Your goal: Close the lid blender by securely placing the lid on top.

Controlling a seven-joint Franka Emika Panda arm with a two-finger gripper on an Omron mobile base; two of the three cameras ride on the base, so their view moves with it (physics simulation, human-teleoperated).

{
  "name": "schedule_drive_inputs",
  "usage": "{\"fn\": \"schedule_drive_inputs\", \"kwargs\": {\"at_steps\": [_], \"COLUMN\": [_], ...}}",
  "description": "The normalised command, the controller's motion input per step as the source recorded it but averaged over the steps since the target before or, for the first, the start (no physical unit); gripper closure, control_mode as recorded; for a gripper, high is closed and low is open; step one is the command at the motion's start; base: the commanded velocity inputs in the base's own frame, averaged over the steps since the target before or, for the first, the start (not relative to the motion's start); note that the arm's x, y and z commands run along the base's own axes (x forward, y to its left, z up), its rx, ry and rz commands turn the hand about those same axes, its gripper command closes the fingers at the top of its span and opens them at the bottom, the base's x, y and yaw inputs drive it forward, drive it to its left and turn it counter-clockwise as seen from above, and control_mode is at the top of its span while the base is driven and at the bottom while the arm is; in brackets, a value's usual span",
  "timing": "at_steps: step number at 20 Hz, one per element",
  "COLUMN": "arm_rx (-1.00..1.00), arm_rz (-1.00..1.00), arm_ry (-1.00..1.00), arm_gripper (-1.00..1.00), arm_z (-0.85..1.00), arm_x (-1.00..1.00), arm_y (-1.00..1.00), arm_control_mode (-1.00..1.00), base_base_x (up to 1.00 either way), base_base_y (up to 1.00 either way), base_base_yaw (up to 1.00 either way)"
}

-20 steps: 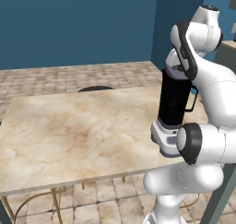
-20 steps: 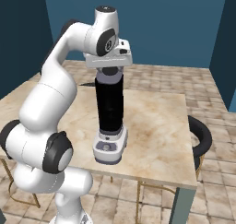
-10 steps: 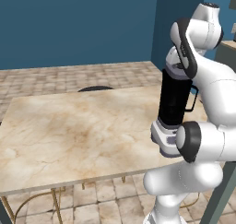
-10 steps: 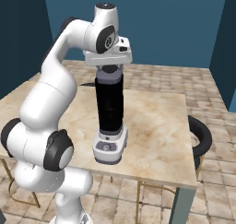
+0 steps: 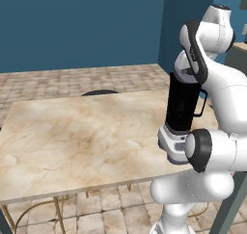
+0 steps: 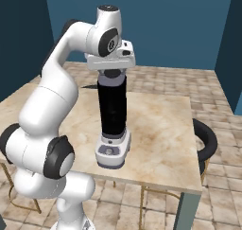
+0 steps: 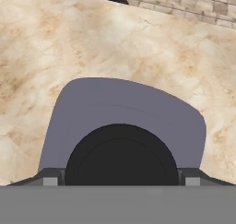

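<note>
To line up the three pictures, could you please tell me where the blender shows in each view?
Left base view: the blender stands right of centre, partly behind the white arm.
Right base view: it stands at the centre, base near the table's near edge.
Hand view: its black jar cannot be made out; the lid sits low in the middle.
Shared landmark: the marble table.

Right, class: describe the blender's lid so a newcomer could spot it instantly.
Find the marble table and the tall black blender near its front edge. The lid sits at the jar's top, under the white claw. It is a flat, rounded-square, grey-lavender cap with a dark round centre.
</note>
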Motion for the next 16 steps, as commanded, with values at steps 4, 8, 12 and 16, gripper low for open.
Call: {"fn": "schedule_drive_inputs", "kwargs": {"at_steps": [4,8,12,16], "arm_rx": [0.0,0.0,0.0,0.0], "arm_rz": [0.0,0.0,0.0,0.0], "arm_ry": [0.0,0.0,0.0,0.0], "arm_gripper": [1.0,1.0,1.0,1.0], "arm_z": [-0.41,-0.34,-0.04,0.0], "arm_x": [-0.02,0.0,0.0,0.09], "arm_y": [0.05,0.04,0.11,0.02], "arm_control_mode": [-1.0,-1.0,-1.0,-1.0], "base_base_x": [0.0,0.0,0.0,0.0], "base_base_y": [0.0,0.0,0.0,0.0], "base_base_yaw": [0.0,0.0,0.0,0.0]}}
